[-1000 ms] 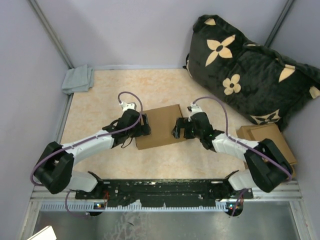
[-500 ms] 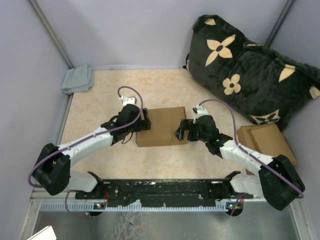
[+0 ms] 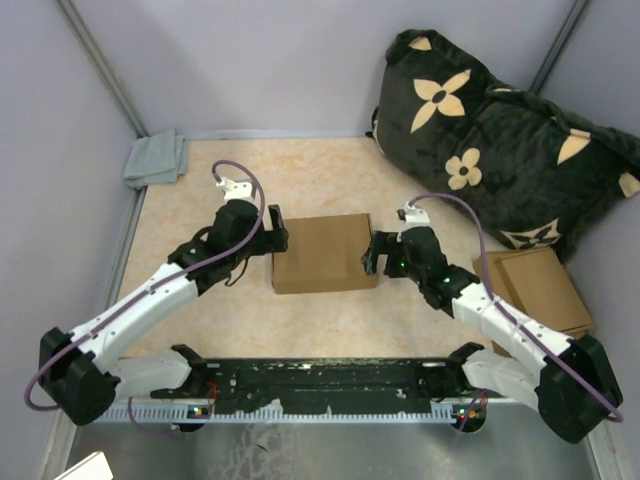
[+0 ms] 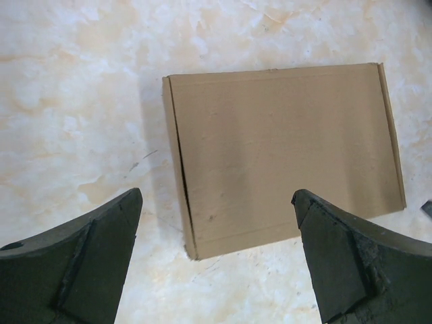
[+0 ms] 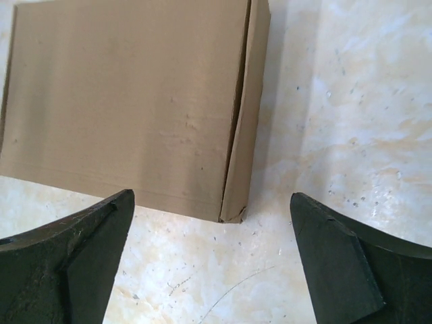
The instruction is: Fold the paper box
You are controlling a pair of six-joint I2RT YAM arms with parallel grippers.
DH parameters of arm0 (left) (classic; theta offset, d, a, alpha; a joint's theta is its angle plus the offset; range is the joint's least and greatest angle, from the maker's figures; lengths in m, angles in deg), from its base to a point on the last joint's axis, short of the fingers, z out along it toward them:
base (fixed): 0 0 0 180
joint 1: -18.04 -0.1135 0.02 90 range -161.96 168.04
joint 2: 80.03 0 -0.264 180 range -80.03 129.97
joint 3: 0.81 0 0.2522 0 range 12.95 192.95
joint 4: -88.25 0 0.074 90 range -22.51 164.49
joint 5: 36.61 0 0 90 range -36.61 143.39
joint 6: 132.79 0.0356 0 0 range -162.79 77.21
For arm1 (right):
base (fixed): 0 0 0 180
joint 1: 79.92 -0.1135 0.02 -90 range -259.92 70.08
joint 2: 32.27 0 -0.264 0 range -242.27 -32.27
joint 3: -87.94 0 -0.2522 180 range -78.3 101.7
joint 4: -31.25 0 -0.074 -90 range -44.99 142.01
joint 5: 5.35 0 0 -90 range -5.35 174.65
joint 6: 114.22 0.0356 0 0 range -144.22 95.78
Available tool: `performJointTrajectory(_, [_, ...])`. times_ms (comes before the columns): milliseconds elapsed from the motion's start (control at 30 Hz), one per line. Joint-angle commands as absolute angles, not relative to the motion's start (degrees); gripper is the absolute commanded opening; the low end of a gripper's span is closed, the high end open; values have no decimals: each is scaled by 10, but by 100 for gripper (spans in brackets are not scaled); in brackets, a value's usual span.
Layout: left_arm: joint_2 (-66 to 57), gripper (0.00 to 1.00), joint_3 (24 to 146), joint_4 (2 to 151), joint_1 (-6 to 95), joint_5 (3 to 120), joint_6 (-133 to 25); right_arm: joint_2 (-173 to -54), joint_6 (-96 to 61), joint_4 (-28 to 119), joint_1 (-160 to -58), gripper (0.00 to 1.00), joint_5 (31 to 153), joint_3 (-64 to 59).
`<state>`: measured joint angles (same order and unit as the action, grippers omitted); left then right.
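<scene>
paper box (image 3: 322,252): lies flat in the middle of the worktop (image 3: 200,190), lid down, looking closed into a shallow rectangle.
left gripper (image 3: 272,230): jaws spread wide, holding nothing, raised well above the box's left end.
right gripper (image 3: 372,256): jaws equally wide, empty, just off the box's right end, not touching it.
step in hand: lifting both empty hands away, since the fold looks all but done.
left end: the left wrist view shows a thin dark gap along the end wall, so that wall may not be fully seated.
right end: the right wrist view shows the near corner of the side wall slightly crumpled and standing out.
how to do it well: press both ends inward together, so the light box is braced and does not slide. meet each wall flat on, not at a corner.
risk: a one-sided push would likely skate the box across the smooth worktop, or spring the lid.
clearing off: draw away mostly upward, so that no finger catches a flap edge.
</scene>
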<state>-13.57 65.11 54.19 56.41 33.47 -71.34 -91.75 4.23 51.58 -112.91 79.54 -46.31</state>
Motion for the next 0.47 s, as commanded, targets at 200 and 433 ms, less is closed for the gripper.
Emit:
performJointTrajectory(200, [-238, 100, 644, 467, 564, 326, -598, -831, 15, 527, -1133, 99, 748, -454])
performJointTrajectory(433, [-242, 100, 621, 473, 559, 313, -591, -791, 27, 494, -1133, 99, 773, -486])
